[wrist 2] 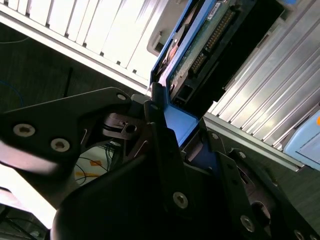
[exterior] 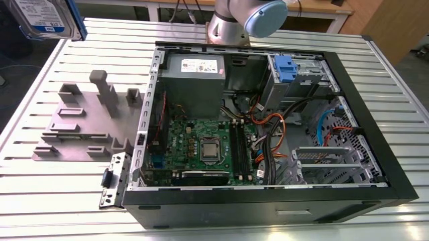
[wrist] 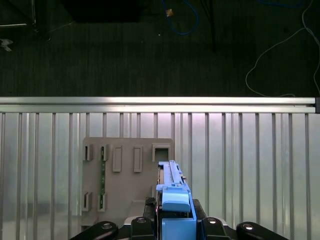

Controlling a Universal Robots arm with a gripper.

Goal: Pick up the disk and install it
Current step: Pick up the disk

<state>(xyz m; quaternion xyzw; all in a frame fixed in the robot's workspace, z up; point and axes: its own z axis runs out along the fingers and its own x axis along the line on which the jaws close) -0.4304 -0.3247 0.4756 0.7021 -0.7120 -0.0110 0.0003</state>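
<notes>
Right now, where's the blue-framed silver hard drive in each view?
Exterior view: silver hard drive with blue plastic frame, upper-left corner, above slatted metal table.
First wrist view: drive edge-on in the claw, over the table.
Second wrist view: drive clamped in claw, table behind.
Shared landmark: table.

On slatted table point(exterior: 389, 75): open computer case point(exterior: 268, 206) at centre and toward exterior view's right, holder fixture point(exterior: 80, 125) just beside it at exterior view's left. Behind case, arm base point(exterior: 228, 27). Inside case: power supply point(exterior: 194, 80) at far corner nearer fixture, motherboard point(exterior: 201, 140) in front of it, drive cage point(exterior: 302, 80) at opposite far corner. At exterior view's upper left, disk point(exterior: 47, 19) off table; in first wrist view, clamped in gripper point(wrist: 175, 217) over fixture's edge.
</notes>
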